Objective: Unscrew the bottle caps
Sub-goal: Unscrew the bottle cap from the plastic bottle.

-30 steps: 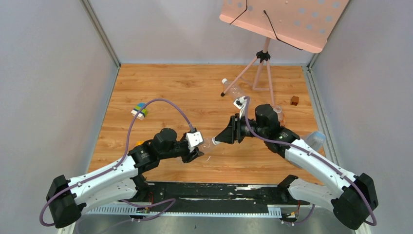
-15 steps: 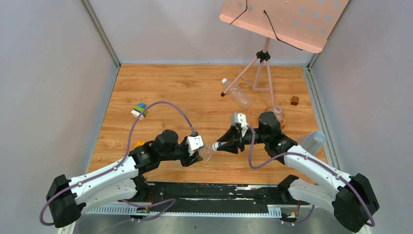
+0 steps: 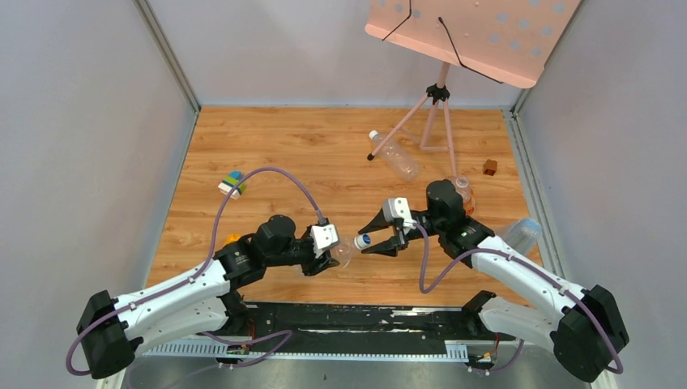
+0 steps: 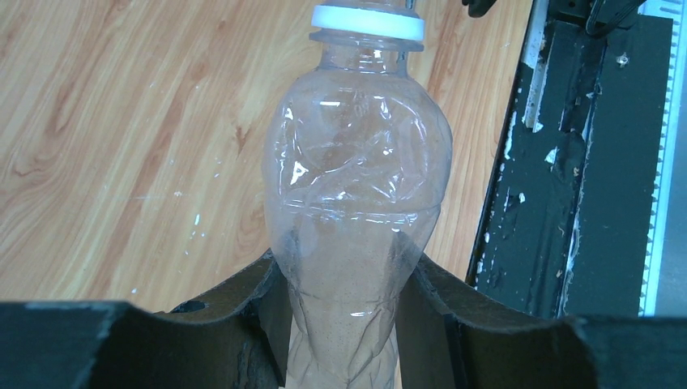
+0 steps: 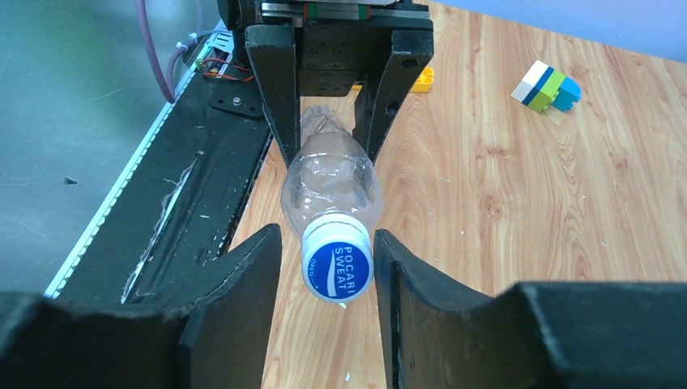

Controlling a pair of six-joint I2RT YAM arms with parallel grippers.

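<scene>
My left gripper (image 3: 330, 253) is shut on the body of a clear plastic bottle (image 4: 356, 186) and holds it tilted above the table, neck up towards the right arm. Its cap (image 5: 338, 261) has a white side and a blue top printed "POCARI SWEAT"; it also shows in the top view (image 3: 362, 241). My right gripper (image 5: 328, 271) is open, its fingers on either side of the cap: a clear gap on the left, the right finger close to it. The left gripper's fingers (image 5: 275, 89) show behind the bottle in the right wrist view.
A second clear bottle (image 3: 395, 155) with a white cap (image 3: 373, 134) lies by the pink tripod stand (image 3: 437, 96). Another bottle (image 3: 523, 233) lies at the right edge, and one (image 3: 462, 187) behind my right arm. There is a brown cube (image 3: 490, 167) and toy bricks (image 3: 232, 183).
My right wrist has turned and shifted a little; its jaws, which covered the cap, now stand spread beside it. The left arm has barely moved.
</scene>
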